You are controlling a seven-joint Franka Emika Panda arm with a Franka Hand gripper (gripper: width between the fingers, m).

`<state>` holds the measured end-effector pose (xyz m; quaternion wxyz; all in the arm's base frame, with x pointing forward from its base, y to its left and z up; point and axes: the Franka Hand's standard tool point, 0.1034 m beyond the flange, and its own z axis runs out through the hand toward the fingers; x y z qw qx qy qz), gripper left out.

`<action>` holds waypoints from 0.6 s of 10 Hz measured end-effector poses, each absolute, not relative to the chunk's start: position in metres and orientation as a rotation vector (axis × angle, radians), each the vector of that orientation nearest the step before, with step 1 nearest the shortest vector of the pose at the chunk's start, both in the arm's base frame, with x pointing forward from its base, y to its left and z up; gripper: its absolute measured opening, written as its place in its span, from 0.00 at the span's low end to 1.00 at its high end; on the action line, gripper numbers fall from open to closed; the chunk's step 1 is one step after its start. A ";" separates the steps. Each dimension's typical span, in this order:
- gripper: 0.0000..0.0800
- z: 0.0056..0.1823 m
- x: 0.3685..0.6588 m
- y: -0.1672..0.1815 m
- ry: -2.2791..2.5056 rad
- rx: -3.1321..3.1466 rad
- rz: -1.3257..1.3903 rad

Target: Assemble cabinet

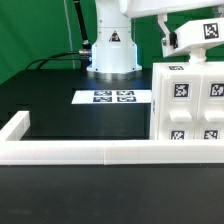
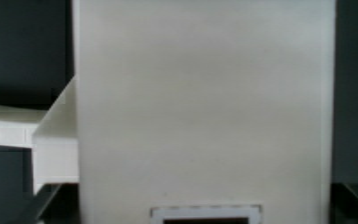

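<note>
The cabinet point(image 1: 190, 105) is a tall white box with square black-and-white tags. It stands upright at the exterior view's right, just behind the low rim wall. My gripper point(image 1: 177, 55) hangs at the cabinet's top edge. In the wrist view a white cabinet face point(image 2: 194, 100) fills the frame, with a tag at its end. My gripper point(image 2: 197, 208) straddles this piece. A dark finger point(image 2: 44, 202) sits against each side, so the jaws look shut on it.
The low white rim wall point(image 1: 80, 152) runs along the front and up the exterior view's left. The marker board point(image 1: 113, 97) lies flat on the black table behind it. The robot base point(image 1: 112, 45) and cables stand at the back.
</note>
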<state>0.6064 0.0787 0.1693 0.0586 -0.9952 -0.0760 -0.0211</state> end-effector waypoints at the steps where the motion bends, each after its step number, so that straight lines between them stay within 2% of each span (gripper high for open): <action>1: 0.70 0.170 0.607 0.080 -0.220 -3.016 -0.062; 6: 0.70 0.175 0.590 0.087 -0.114 -3.019 -0.019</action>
